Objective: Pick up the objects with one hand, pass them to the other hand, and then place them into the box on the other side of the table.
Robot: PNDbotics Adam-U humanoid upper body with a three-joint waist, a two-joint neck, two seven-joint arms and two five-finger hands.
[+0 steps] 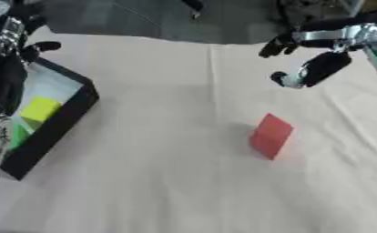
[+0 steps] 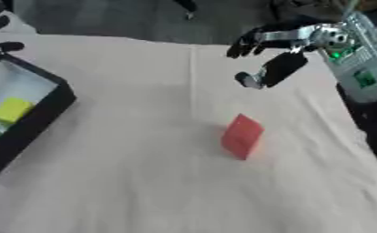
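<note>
Right now the red block [image 1: 271, 136] sits alone on the cloth-covered table [image 1: 160, 182], right of centre and nearer the right edge than the left, resting flat on one face, turned a little. The right hand [image 2: 281, 48] hangs above the far right part of the table, so the block lies nearer the near edge and slightly left of it, well apart, nothing touching. That hand is clearly the closer one; fingers [image 2: 243, 45] spread and relaxed pointing left, thumb drooping toward the table, holding nothing. Its forearm comes in from the far right corner. The left hand [image 1: 34, 49] shows only partly at the far left corner, above the far end of the black box [image 1: 60, 125] — its fingers are open and fairly straight. The box lies along the left edge, with a yellow block [image 1: 39, 109] and a green block [image 1: 18, 135] already inside. Judgement: the pick of the red block is not yet begun; the right hand needs to drop and come toward the near edge, fingers closing across the block's flat faces.
</note>
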